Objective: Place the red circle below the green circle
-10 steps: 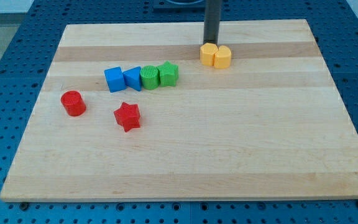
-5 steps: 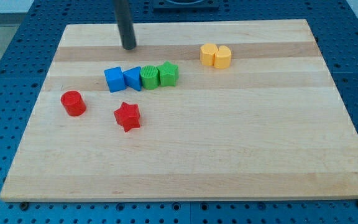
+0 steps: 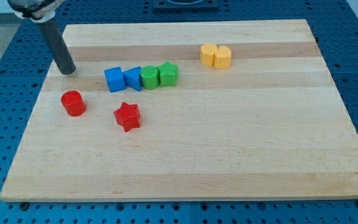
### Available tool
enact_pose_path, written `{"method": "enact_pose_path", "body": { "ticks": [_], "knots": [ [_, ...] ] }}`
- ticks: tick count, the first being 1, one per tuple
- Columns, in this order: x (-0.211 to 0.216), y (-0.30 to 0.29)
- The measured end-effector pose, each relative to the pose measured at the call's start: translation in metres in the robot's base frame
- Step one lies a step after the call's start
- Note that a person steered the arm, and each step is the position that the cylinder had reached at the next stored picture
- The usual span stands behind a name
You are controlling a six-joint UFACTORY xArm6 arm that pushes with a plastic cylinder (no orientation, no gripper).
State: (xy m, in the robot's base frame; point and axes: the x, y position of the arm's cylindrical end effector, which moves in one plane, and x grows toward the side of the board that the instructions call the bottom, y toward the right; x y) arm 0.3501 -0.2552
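So the rod's tip sat just above-left of the red circle, probably to shove it right, under the green circle; no claw on this arm to report.

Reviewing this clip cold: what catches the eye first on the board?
A tight row of four blocks sits at upper centre: blue cube, a second blue block, green circle, green star. My tip stands at the view's left, just above the red circle, not touching it.
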Motion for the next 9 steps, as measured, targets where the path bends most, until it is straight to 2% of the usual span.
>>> {"method": "enact_pose_path", "body": {
  "ticks": [1,2,3,6,7,9],
  "knots": [
    [0.006,-0.006],
    [0.062,-0.006],
    [0.063,-0.011],
    [0.113,-0.009],
    [0.106,0.008],
    [0.086,0.080]
  ]
}}
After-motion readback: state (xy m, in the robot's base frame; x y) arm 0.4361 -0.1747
